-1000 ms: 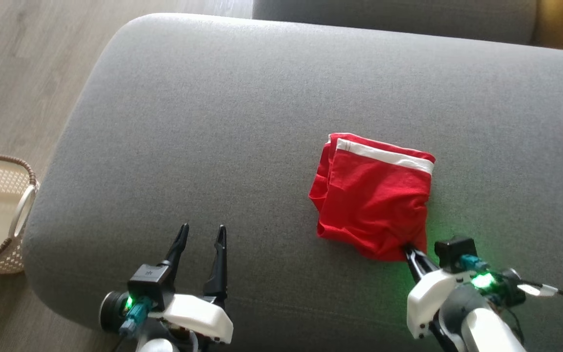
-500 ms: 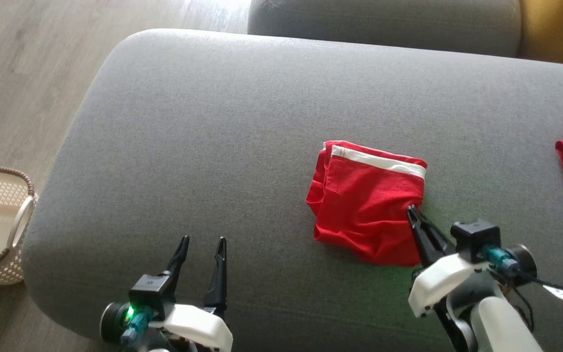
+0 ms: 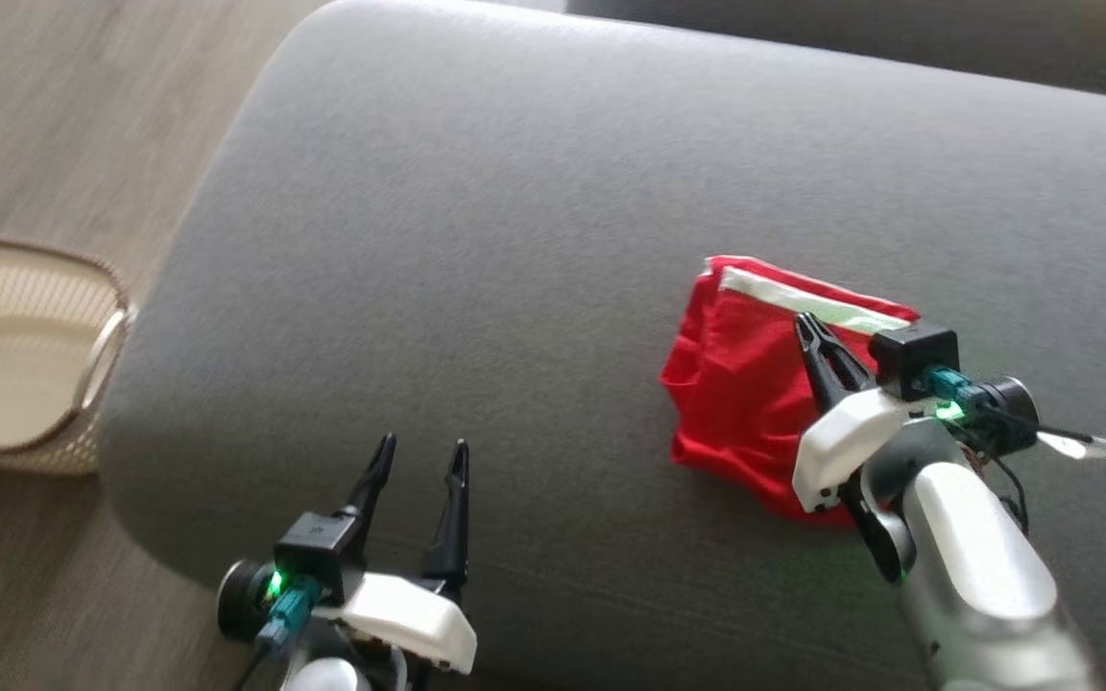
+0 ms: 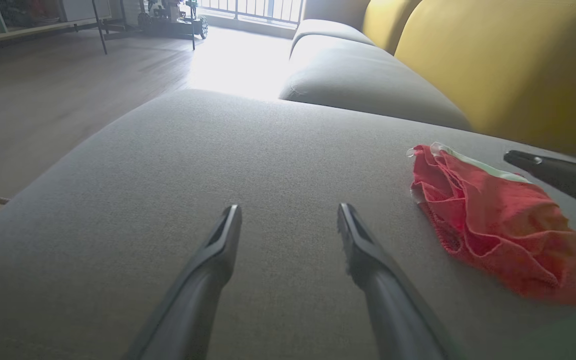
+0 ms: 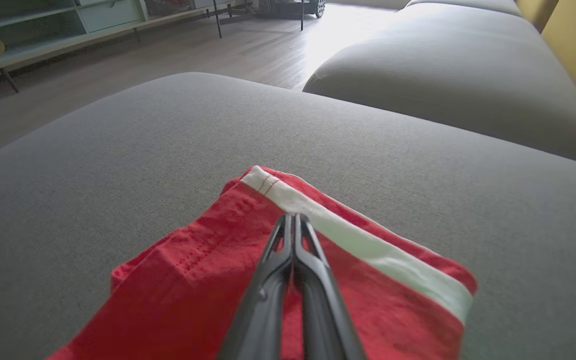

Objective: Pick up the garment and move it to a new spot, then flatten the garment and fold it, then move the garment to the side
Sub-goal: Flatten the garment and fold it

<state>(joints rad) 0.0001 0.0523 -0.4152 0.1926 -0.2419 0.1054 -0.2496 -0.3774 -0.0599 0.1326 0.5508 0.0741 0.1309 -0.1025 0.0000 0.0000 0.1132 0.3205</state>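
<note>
Lying folded on the grey sofa cushion (image 3: 515,192), the red garment (image 3: 735,403) showed its white waistband (image 3: 774,291) along the far edge. Right tool (image 3: 805,324) was pressed shut, gripping nothing, tips over the garment just short of the waistband. Left tool (image 3: 421,449) stood open above bare cushion, well left of the garment. Woven basket (image 3: 97,336) sat farther left.

Folded red garment (image 3: 735,384) with white waistband uppermost at its far edge, lying flat on grey sofa cushion (image 3: 476,240).
</note>
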